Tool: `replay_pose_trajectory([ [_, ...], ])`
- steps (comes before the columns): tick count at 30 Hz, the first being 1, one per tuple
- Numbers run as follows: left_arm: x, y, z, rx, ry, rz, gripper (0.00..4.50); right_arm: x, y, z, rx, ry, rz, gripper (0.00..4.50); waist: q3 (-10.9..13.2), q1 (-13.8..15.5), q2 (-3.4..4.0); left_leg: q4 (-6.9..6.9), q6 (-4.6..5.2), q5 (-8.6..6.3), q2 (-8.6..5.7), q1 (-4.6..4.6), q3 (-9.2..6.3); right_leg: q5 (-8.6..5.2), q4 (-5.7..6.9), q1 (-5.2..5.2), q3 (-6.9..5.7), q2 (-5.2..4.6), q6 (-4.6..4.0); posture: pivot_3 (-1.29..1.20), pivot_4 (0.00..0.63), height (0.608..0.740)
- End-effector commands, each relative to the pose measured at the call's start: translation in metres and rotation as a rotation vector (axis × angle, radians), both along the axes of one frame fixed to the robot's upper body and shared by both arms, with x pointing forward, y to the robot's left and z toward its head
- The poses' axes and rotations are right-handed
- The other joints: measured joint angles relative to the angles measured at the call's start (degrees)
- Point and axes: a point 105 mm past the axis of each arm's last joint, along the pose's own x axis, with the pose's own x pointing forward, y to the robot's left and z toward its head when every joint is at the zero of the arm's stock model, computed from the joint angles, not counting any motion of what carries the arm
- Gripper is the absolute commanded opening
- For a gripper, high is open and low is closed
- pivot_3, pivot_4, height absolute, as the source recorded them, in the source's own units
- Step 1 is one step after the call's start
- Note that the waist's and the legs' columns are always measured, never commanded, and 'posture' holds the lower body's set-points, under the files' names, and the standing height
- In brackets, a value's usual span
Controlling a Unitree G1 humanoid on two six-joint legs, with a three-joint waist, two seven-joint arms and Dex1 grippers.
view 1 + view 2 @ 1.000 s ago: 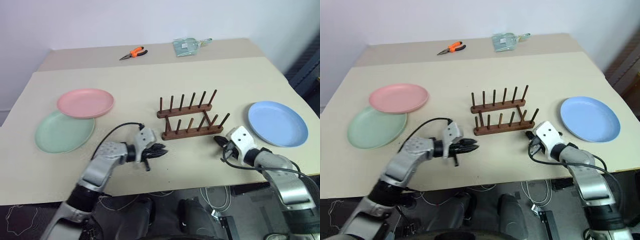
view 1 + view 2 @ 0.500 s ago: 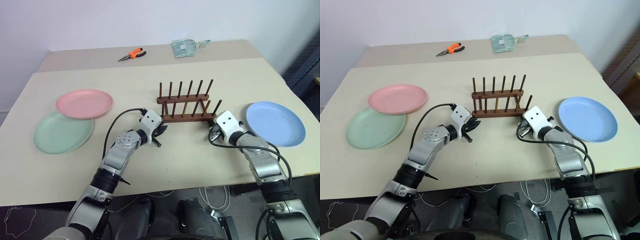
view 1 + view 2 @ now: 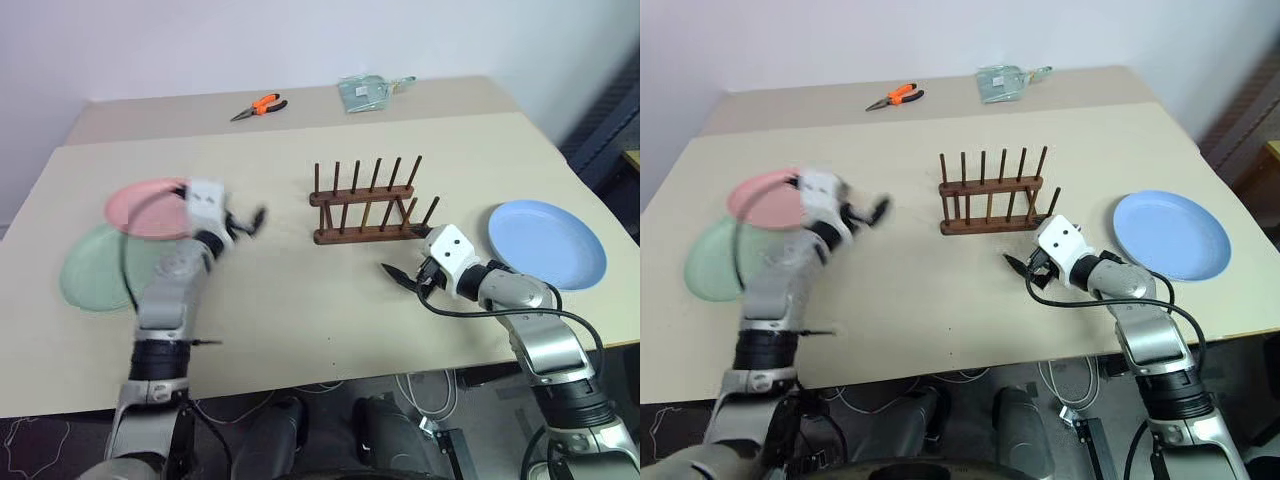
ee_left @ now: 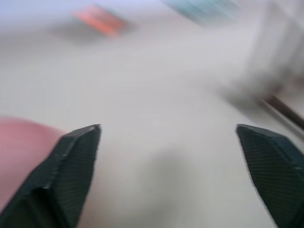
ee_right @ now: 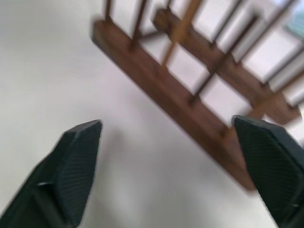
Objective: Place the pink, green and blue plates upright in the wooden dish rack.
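Nothing is racked yet: all three plates lie flat on the beige table and the small dark brown wooden dish rack stands empty near the table's centre, its thin pegs upright. So the whole task is ahead, as far as the pictures show.

Taking the rack as the centre of the clock, the round salmon-pink plastic plate lies well apart at 9 o'clock, its near edge overlapping the pale mint-green plastic plate, which sits at about 8 o'clock. The light blue plastic plate lies alone at about 4 o'clock. Far off at 11 o'clock rest orange-handled pliers, and at 12 o'clock a small clear packet.

The left gripper is blurred, above the table just beside the pink plate's right edge; its wrist view shows the black fingers spread wide with nothing between them. The right gripper hovers at about 5 o'clock, just in front of the rack, between it and the blue plate, also spread wide and empty.

My judgement: the left arm is heading for the pink plate as the first pick.
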Motion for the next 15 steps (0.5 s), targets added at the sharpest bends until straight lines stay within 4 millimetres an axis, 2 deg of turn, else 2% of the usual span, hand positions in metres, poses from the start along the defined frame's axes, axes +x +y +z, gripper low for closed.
replay_pose_trajectory([
  [1, -0.019, 0.049, 0.028, -0.096, -0.077, 0.301, 4.50, 0.000, 0.007, 0.011, 0.009, -0.033, 0.033, 4.26, 0.00, -0.05, 0.00, 0.00, 0.03, -0.02, -0.02, 0.00, 0.02, 0.00, 0.00, 0.00, 0.00, -0.02, 0.01, 0.00, 0.150, 0.729],
  [5, -0.042, 0.084, 0.025, -0.344, -0.064, 0.522, 4.50, 0.001, 0.010, 0.009, 0.011, -0.016, 0.055, 4.26, 0.02, -0.05, -0.05, 0.01, 0.02, -0.03, -0.03, 0.00, 0.03, 0.01, 0.02, -0.01, -0.01, -0.01, 0.02, 0.00, 0.150, 0.729],
  [7, -0.052, 0.095, 0.020, -0.427, -0.053, 0.594, 4.50, 0.002, 0.011, 0.008, 0.014, -0.009, 0.063, 4.26, 0.04, -0.06, -0.13, 0.02, -0.06, -0.05, -0.01, 0.00, 0.00, 0.00, 0.04, -0.01, -0.02, 0.01, 0.02, 0.00, 0.150, 0.729],
  [8, -0.055, 0.098, 0.018, -0.455, -0.044, 0.609, 4.50, 0.002, 0.011, 0.008, 0.013, -0.009, 0.065, 4.26, 0.05, -0.07, -0.16, 0.02, -0.07, -0.05, -0.01, 0.00, 0.01, 0.01, 0.05, 0.00, -0.03, 0.02, 0.02, 0.00, 0.150, 0.729],
  [15, -0.053, 0.087, -0.030, -0.803, 0.162, 0.559, 4.50, 0.007, 0.013, 0.013, 0.014, -0.038, 0.064, 4.26, 0.06, -0.06, -0.23, 0.07, -0.12, -0.07, -0.02, 0.01, 0.00, 0.01, 0.05, 0.04, -0.11, 0.03, 0.02, 0.00, 0.150, 0.729],
])
